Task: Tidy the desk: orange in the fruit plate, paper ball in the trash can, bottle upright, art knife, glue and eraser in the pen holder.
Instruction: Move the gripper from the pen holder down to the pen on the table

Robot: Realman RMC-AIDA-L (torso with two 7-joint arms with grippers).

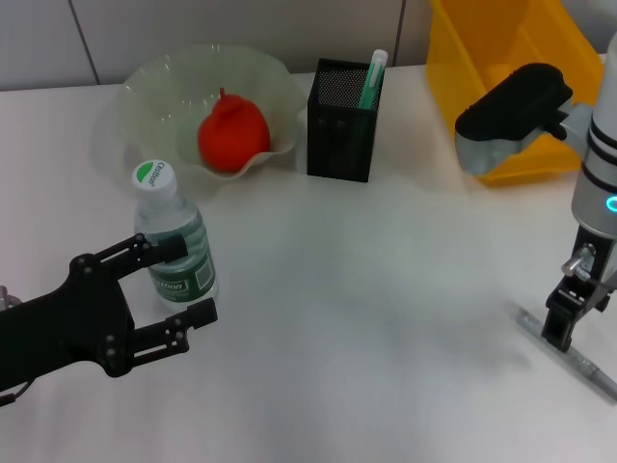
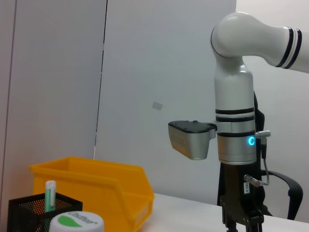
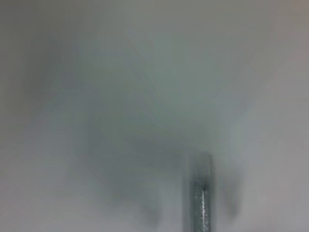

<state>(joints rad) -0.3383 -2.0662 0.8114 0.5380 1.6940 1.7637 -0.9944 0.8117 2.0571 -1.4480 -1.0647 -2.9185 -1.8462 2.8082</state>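
Left hand (image 1: 174, 294) sits open near the upright bottle (image 1: 174, 241), so that's done. Orange (image 1: 232, 134) is in the fruit plate (image 1: 145, 92), glue (image 1: 372, 79) in the pen holder (image 1: 340, 135). Right hand (image 1: 567, 323) is down on the art knife (image 1: 574, 355) on the bench; can't tell its grip.

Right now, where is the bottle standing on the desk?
In the head view the bottle stands upright on the robot's left, just in front of the fruit plate, behind the open fingers of the left tool.
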